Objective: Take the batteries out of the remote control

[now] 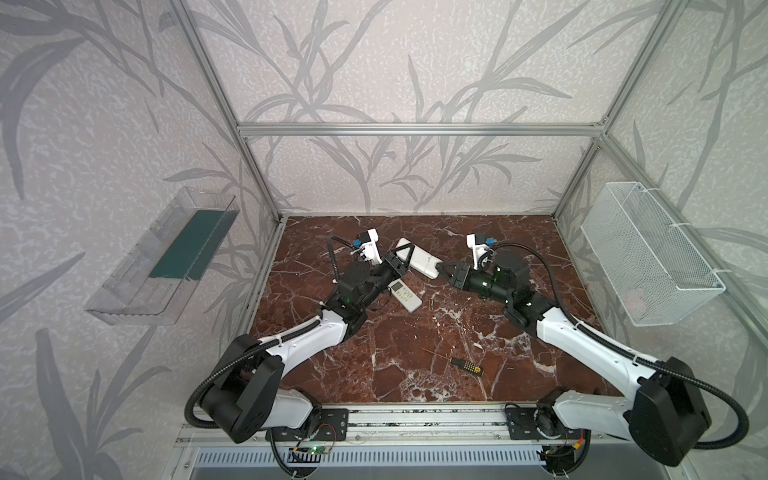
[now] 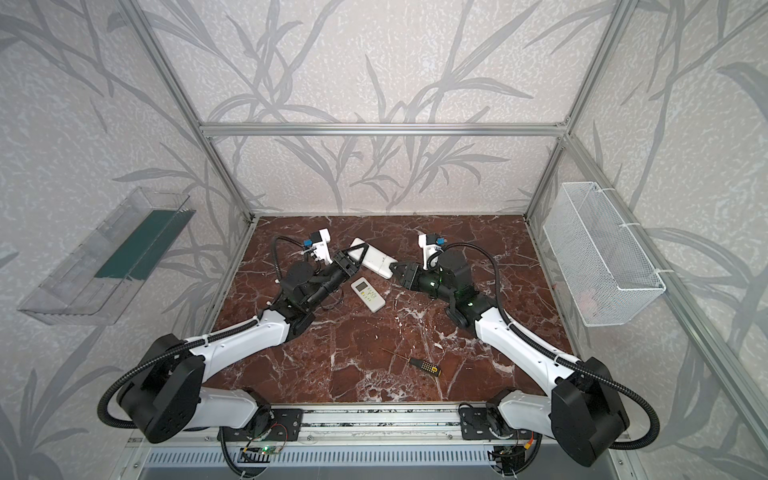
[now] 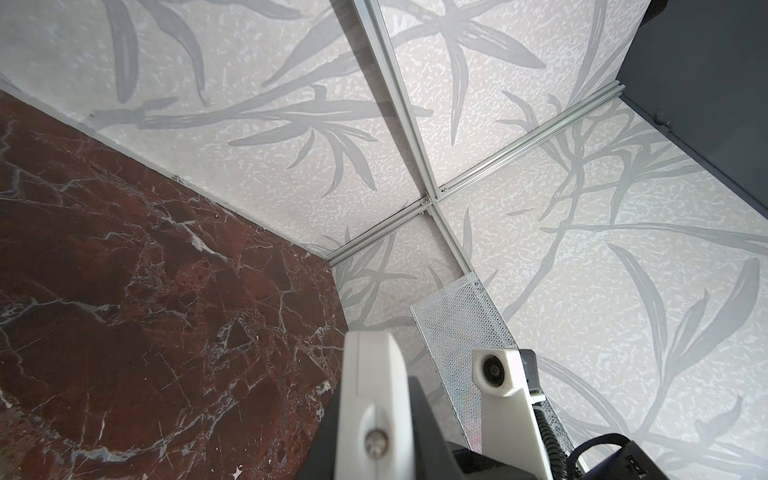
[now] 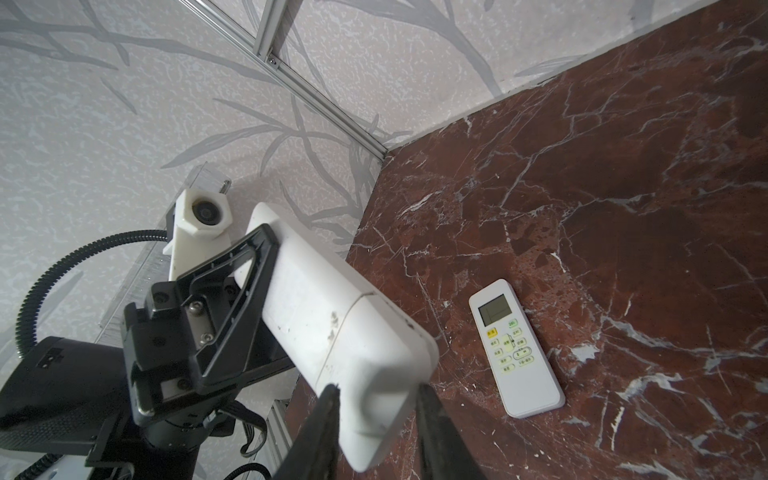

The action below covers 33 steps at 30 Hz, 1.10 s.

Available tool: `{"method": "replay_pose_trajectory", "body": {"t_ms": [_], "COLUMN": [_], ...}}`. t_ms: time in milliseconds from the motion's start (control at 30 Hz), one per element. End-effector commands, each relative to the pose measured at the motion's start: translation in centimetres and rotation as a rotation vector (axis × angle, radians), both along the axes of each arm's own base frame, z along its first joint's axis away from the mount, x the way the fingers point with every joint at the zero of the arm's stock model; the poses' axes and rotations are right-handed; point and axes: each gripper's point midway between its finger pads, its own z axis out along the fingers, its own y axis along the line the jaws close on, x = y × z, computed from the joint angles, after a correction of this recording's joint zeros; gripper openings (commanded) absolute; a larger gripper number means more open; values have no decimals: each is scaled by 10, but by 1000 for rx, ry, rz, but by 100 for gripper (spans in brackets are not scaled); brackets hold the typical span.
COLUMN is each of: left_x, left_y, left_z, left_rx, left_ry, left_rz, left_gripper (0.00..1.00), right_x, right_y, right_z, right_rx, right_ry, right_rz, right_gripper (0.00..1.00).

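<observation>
Marble top (image 1: 415, 374), left gripper (image 1: 407, 254) clamps remote (image 1: 423, 259), right gripper (image 1: 440, 268) straddles its end, grip unclear

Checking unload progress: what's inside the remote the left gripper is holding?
Nothing is visible inside. The held remote shows its plain back, with the battery cover still closed along its seam. Any batteries are hidden behind that cover.

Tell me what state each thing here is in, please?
Large remote: lifted, back up, cover on.
Small remote: lying flat, buttons up.
Screwdriver: lying flat, untouched.
Left pincer: clamped on the large remote.
Right pincer: around its cover end.
Batteries: none visible.
</observation>
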Motion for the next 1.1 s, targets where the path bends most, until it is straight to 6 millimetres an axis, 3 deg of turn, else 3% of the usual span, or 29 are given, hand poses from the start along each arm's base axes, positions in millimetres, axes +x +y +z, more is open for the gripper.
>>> {"method": "replay_pose_trajectory", "body": {"t_ms": [0, 233, 533, 833, 1067], "left_x": [-2, -3, -4, -4, -6], "left_y": [0, 0, 1, -2, 0], "left_z": [8, 14, 16, 15, 17], "left_rx": [-30, -52, -56, -59, -55], "left_ry": [-27, -36, -42, -39, -47], "left_rz": [-3, -8, -6, -21, -16], "left_gripper": [0, 0, 0, 0, 0], "right_x": [-4, 0, 2, 4, 8], "right_y": [7, 4, -19, 10, 16], "right_z": [21, 8, -2, 6, 5], "right_rx": [65, 27, -73, 6, 20], "right_ry": [-60, -25, -9, -11, -12], "right_rz": [44, 13, -94, 8, 7], "right_gripper": [32, 37, 50, 52, 51]}}
